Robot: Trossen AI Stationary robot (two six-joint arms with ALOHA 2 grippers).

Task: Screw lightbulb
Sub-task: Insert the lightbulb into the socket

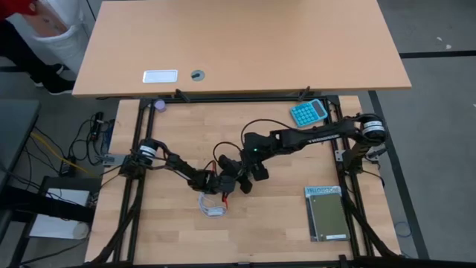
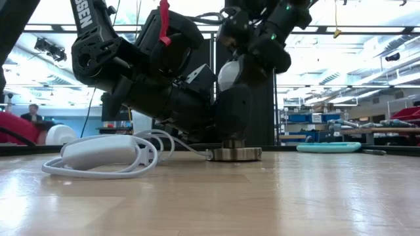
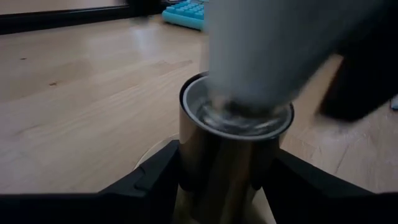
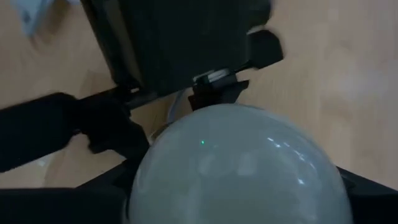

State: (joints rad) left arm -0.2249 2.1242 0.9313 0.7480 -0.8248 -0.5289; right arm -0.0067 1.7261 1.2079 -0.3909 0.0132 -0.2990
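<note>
The white lightbulb (image 4: 236, 168) stands upright with its lower end in the mouth of a shiny metal socket (image 3: 217, 143). The socket rests on its round base disc (image 2: 236, 154) on the wooden table, near the middle. My left gripper (image 1: 225, 181) reaches in low from the table's left and is shut on the socket. My right gripper (image 1: 245, 161) comes slanting down from the right and is partly open around the bulb (image 2: 228, 73). The bulb's screw base is hidden inside the socket. My left gripper pinches the socket's cylinder wall (image 3: 189, 155) between its two fingers (image 3: 149, 183), one on each side, reaching in nearly level from the table's left. The socket stands upright with its base disc on the table. My right gripper has the bulb's round glass head (image 4: 155, 180) between its two open fingers (image 4: 87, 199), coming from above and slanting down. The bulb stands upright, its lower end in the socket's mouth.
A coiled white cable with an inline switch (image 2: 98, 152) lies on the table just near-left of the socket, also seen from above (image 1: 212, 205). A teal calculator (image 1: 309, 112) lies at the far right, and a green notebook (image 1: 327, 214) at the near right.
</note>
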